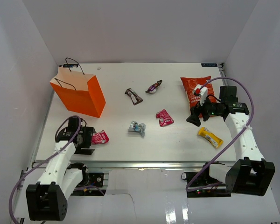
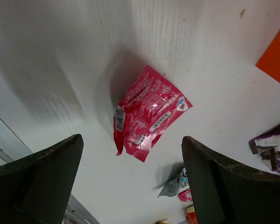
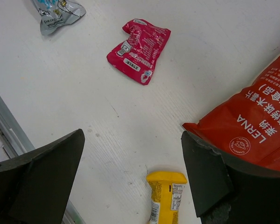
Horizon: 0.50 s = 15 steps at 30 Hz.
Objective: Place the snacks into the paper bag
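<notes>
The orange paper bag [image 1: 79, 93] stands upright at the back left, handles up. My left gripper [image 1: 90, 138] is open and empty, low over the table, with a pink wrapper [image 1: 101, 136] just ahead of its fingers; the wrapper lies flat in the left wrist view [image 2: 147, 112]. My right gripper [image 1: 196, 116] is open and empty, between the red-orange crisp packet [image 1: 196, 88] and the yellow wrapper [image 1: 210, 136]. The right wrist view shows the yellow wrapper [image 3: 165, 196], the crisp packet [image 3: 252, 126] and a second pink wrapper [image 3: 140, 49]. A silver-blue wrapper [image 1: 136, 127] and two purple-brown wrappers [image 1: 134, 95] [image 1: 154, 87] lie mid-table.
White walls close in the table at the back and both sides. A metal rail [image 1: 130, 163] runs along the near edge by the arm bases. The bag's corner [image 2: 275, 56] shows at the right of the left wrist view.
</notes>
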Each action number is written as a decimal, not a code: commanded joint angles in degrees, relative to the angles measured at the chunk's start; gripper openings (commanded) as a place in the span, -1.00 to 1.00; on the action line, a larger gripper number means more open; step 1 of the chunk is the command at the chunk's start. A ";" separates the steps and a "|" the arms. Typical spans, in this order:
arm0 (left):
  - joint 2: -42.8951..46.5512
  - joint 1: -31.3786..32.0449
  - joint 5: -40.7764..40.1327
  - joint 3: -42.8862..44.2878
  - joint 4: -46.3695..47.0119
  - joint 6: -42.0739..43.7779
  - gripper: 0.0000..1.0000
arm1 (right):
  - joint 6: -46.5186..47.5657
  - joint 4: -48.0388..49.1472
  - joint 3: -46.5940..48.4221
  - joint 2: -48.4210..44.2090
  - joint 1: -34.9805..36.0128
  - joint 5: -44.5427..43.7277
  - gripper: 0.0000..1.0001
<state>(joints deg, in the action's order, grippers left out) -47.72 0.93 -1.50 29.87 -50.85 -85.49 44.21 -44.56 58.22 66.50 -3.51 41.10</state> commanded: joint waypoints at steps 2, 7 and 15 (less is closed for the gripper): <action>-5.44 -0.05 1.41 -1.56 6.00 -8.37 0.90 | 0.88 1.58 -1.26 0.12 -0.10 1.53 0.80; -11.85 -0.05 4.31 -2.45 13.05 -7.41 0.78 | 0.97 1.84 -2.05 0.03 -0.10 0.91 0.80; -13.37 -0.05 3.52 -2.71 15.34 -5.65 0.20 | 1.15 1.84 -2.05 0.12 -0.10 0.38 0.80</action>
<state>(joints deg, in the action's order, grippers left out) -62.50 0.86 2.74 27.68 -36.86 -88.60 44.40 -43.53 56.34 66.81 -3.51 40.91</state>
